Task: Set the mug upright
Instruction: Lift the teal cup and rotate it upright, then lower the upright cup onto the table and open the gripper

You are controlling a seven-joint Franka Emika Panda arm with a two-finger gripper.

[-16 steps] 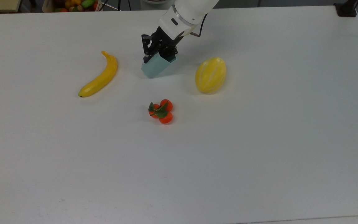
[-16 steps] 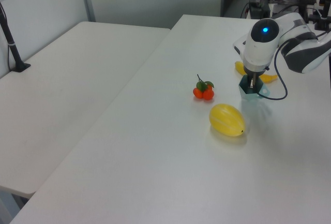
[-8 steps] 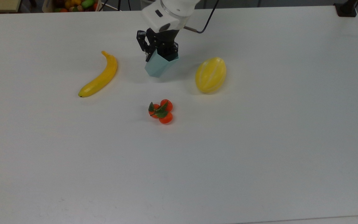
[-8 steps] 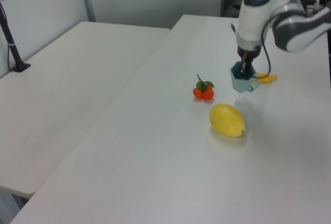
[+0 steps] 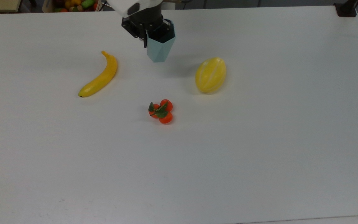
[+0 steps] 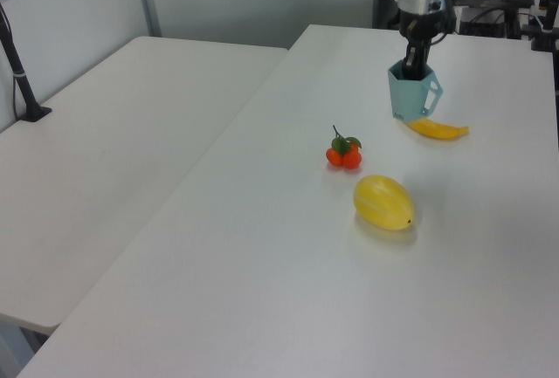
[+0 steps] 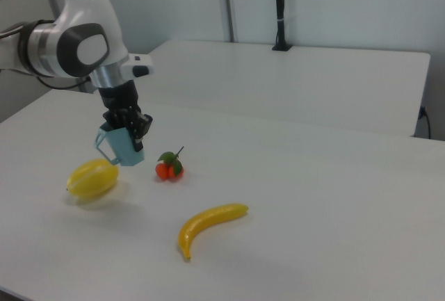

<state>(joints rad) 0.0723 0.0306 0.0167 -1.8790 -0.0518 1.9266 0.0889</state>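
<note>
The mug (image 5: 159, 49) is pale blue-grey and faceted, and it hangs above the white table with its mouth up and narrow base down. My gripper (image 5: 149, 36) is shut on its rim, one finger inside and one outside. In the left view the mug (image 6: 410, 94) hangs nearly upright under the gripper (image 6: 411, 62), its handle toward the left view's right. In the right view the mug (image 7: 125, 147) tilts slightly below the gripper (image 7: 132, 126). Its shadow lies on the table beside the melon.
On the table lie a yellow banana (image 5: 99, 76), a yellow melon (image 5: 210, 74) and a cluster of small orange fruits with leaves (image 5: 161, 111). A box of fruit (image 5: 73, 4) stands past the far edge. A black post base (image 5: 346, 9) sits at the far right corner.
The gripper has risen and turned, carrying the mug from a tilted pose on the table to nearly upright in the air, further toward the top view's upper edge.
</note>
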